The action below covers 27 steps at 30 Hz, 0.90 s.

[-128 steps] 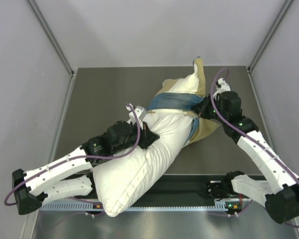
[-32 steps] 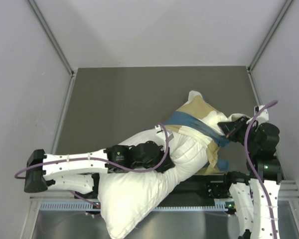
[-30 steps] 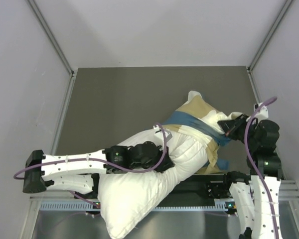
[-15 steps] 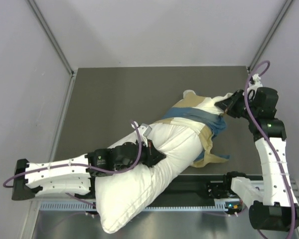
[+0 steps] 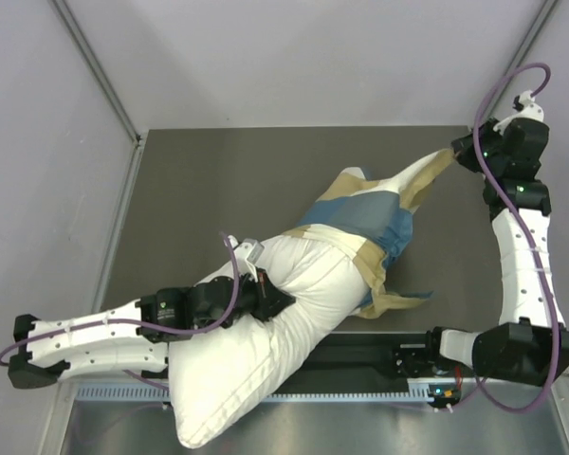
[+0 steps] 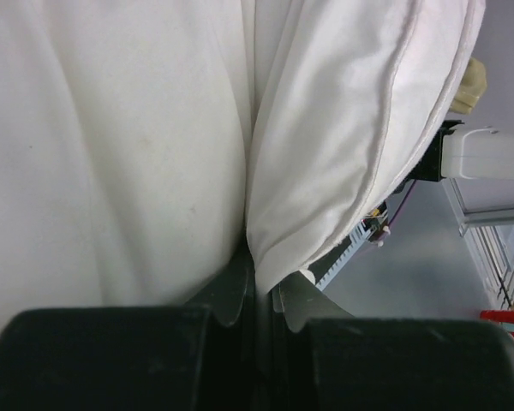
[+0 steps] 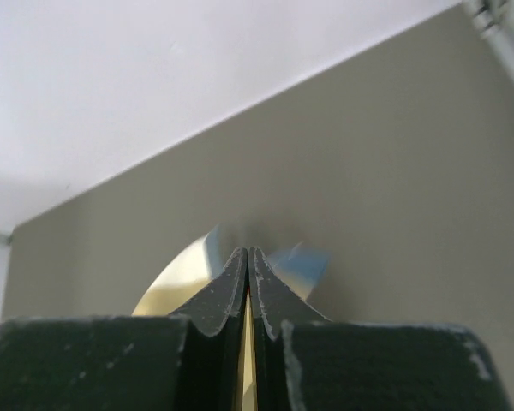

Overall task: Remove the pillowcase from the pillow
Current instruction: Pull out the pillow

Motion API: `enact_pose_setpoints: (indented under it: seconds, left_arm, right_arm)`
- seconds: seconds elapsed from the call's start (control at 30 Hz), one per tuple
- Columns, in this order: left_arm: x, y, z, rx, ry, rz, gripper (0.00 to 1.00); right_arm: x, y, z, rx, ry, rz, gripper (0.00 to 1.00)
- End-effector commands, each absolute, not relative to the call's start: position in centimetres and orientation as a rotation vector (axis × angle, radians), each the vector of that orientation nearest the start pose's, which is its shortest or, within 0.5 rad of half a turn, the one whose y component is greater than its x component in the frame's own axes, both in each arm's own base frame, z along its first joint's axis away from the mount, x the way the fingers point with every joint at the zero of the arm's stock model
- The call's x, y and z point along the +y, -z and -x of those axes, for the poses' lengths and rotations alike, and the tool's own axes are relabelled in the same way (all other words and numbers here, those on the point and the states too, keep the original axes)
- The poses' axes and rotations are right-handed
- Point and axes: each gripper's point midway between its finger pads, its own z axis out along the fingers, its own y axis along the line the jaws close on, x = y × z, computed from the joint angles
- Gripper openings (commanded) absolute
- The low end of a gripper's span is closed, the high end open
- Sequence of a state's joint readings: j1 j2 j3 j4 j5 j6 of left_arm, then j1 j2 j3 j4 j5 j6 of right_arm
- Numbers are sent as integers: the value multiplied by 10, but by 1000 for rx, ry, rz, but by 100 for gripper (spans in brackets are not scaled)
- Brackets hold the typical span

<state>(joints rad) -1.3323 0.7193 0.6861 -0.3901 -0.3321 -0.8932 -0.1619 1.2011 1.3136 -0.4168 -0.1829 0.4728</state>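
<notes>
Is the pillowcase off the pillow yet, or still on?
Partly on: the pillowcase wraps only the far end; the rest of the pillow lies bare.

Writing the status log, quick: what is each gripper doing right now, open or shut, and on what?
Left gripper: shut, pinching a fold of the white pillow.
Right gripper: shut on the checked pillowcase, which stretches taut to it.
</notes>
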Motion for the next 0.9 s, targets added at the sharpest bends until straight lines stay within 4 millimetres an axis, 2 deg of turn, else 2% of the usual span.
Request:
enact_pose_setpoints:
  seconds: [0.0, 0.13, 0.2, 0.27, 0.3, 0.33, 0.37, 0.4, 0.43, 0.47, 0.5, 0.53, 0.57, 0.6, 0.63, 0.67, 0.77, 0.87]
  left_arm:
    - [-194, -133, -84, 2389, 635, -345, 0]
    - [-194, -142, -85, 2369, 659, -335, 0]
    - [-196, -144, -86, 2363, 660, -332, 0]
    - [-206, -151, -90, 2328, 694, -332, 0]
    - [-212, -153, -92, 2315, 697, -335, 0]
    - [-218, -157, -96, 2293, 701, -349, 0]
    - [-227, -164, -99, 2264, 726, -350, 0]
    - [-235, -168, -105, 2249, 700, -351, 0]
    - [-240, -171, -109, 2234, 678, -374, 0]
    - [-246, -172, -113, 2227, 661, -383, 0]
    - [-261, -176, -120, 2221, 663, -410, 0]
    - [-269, -176, -123, 2223, 673, -424, 0]
    - [-283, -177, -134, 2217, 689, -412, 0]
    - [-290, -177, -133, 2219, 714, -449, 0]
    - [-297, -177, -136, 2216, 724, -457, 0]
    - [-304, -175, -139, 2222, 719, -466, 0]
    - [-317, -174, -140, 2224, 726, -508, 0]
    - [-323, -169, -137, 2242, 744, -529, 0]
  right_arm:
    - [-50, -382, -411, 1659, -248, -474, 0]
    - [-53, -377, -421, 1667, -234, -472, 0]
    - [-50, -378, -419, 1674, -243, -452, 0]
    - [-41, -378, -412, 1694, -277, -427, 0]
    - [-38, -386, -401, 1680, -281, -418, 0]
    - [-36, -379, -394, 1692, -284, -418, 0]
    - [-34, -380, -385, 1687, -283, -415, 14]
    - [-30, -392, -366, 1646, -283, -397, 22]
    - [-28, -381, -356, 1664, -281, -401, 43]
    - [-24, -380, -345, 1663, -286, -390, 55]
    - [-17, -389, -322, 1634, -300, -363, 65]
    - [-9, -375, -313, 1658, -327, -347, 78]
    - [7, -371, -302, 1670, -405, -306, 80]
    - [19, -365, -286, 1663, -449, -273, 83]
    - [28, -362, -278, 1665, -492, -248, 91]
    - [41, -364, -262, 1649, -539, -213, 92]
    - [52, -336, -248, 1703, -566, -200, 95]
    - [59, -310, -251, 1765, -603, -203, 95]
